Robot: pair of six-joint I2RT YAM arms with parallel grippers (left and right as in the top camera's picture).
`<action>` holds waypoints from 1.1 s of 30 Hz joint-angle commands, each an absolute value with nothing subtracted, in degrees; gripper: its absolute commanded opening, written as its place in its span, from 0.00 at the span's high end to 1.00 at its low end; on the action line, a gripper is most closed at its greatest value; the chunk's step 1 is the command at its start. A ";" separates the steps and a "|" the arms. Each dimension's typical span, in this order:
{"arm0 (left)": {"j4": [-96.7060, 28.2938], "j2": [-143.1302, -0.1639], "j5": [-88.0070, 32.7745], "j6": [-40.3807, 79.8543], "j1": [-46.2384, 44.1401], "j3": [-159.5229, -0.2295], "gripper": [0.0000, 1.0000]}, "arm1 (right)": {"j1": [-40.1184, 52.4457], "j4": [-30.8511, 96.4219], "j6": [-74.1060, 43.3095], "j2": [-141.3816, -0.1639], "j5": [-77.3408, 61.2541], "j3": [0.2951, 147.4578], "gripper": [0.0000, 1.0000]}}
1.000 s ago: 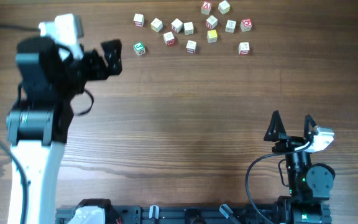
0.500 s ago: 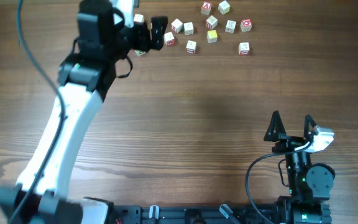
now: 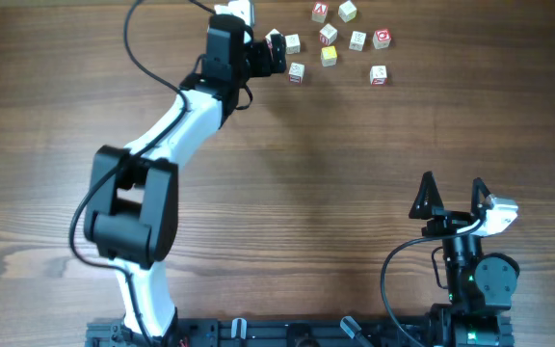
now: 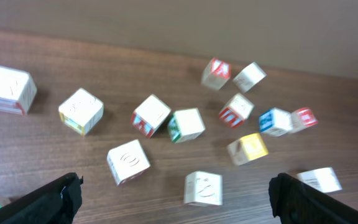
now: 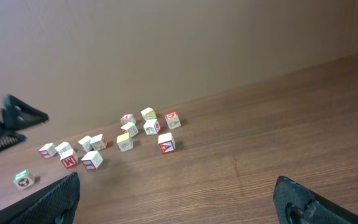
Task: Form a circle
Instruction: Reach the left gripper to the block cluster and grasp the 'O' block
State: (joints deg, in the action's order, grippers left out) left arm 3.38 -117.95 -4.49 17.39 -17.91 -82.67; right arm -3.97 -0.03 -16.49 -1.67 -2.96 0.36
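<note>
Several small white cubes (image 3: 328, 34) with red, blue, green or yellow printed faces lie scattered and apart at the table's far edge. They form no circle in these views. My left gripper (image 3: 279, 54) hangs open over the left part of the scatter. In the left wrist view its black fingertips (image 4: 59, 196) stand wide, the left gripper (image 4: 179, 200) has several white cubes (image 4: 202, 188) lying on the table between them, untouched. My right gripper (image 3: 451, 193) rests open near the front right, nothing between its fingers (image 5: 61, 194), far from the cubes (image 5: 166, 142).
A green-faced cube (image 5: 22, 179) lies apart at the left end of the scatter, hidden under the left arm (image 3: 176, 120) from overhead. The arm stretches diagonally across the left half of the wooden table (image 3: 355, 164). A plain wall rises behind the cubes.
The left arm has swung from the far left towards the right along the far edge, and its gripper now hangs over the cubes. The right arm has not moved.
</note>
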 commanded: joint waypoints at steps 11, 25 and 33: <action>18.74 -135.37 -0.08 21.50 -17.96 -86.50 0.07 | -4.19 -0.14 -16.69 -1.72 -2.66 0.30 0.00; 16.91 -136.07 0.36 21.43 -17.89 -90.00 0.76 | -4.21 -0.14 -16.69 -1.72 -2.66 0.30 0.00; 1.06 -121.12 0.30 19.29 -18.02 -90.00 0.82 | -4.19 -0.14 -16.69 -1.72 -2.63 0.30 0.00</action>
